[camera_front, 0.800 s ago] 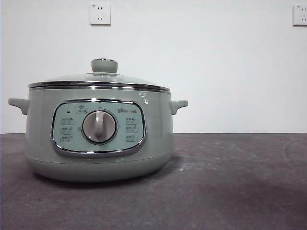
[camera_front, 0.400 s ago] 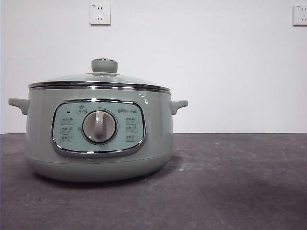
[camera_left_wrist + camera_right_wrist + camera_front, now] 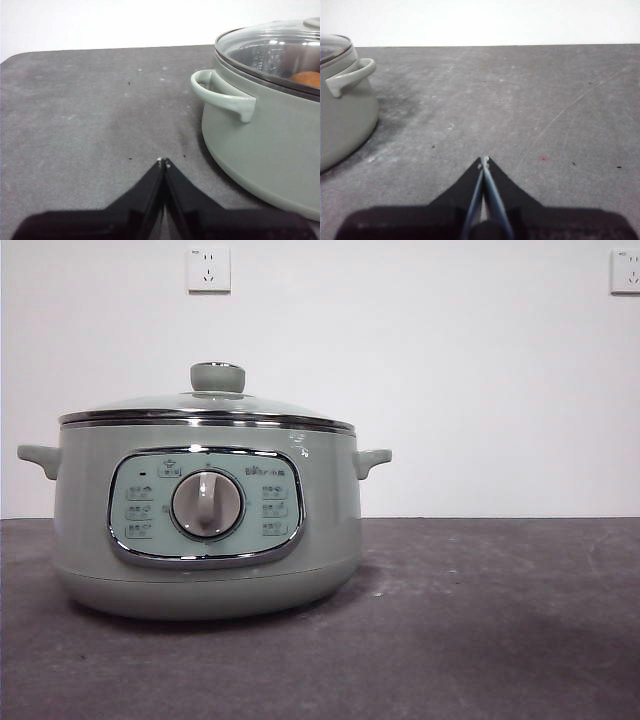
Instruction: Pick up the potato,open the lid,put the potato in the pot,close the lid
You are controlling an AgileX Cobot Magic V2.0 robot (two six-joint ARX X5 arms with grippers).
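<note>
The sage-green pot (image 3: 205, 520) stands on the dark table, its button panel and grey dial facing the front view. The glass lid (image 3: 205, 405) with its green knob rests shut on the pot's rim. Through the lid (image 3: 280, 55) in the left wrist view, the orange-brown potato (image 3: 306, 78) shows inside the pot (image 3: 265, 140). My left gripper (image 3: 163, 161) hovers shut over the bare table beside the pot's side handle, holding nothing. My right gripper (image 3: 483, 160) is shut and empty too, over the table on the pot's (image 3: 340, 110) other side.
The dark grey table (image 3: 480, 620) stretches wide to one side of the pot. A white wall with two power sockets (image 3: 208, 269) stands behind. Neither arm shows in the front view.
</note>
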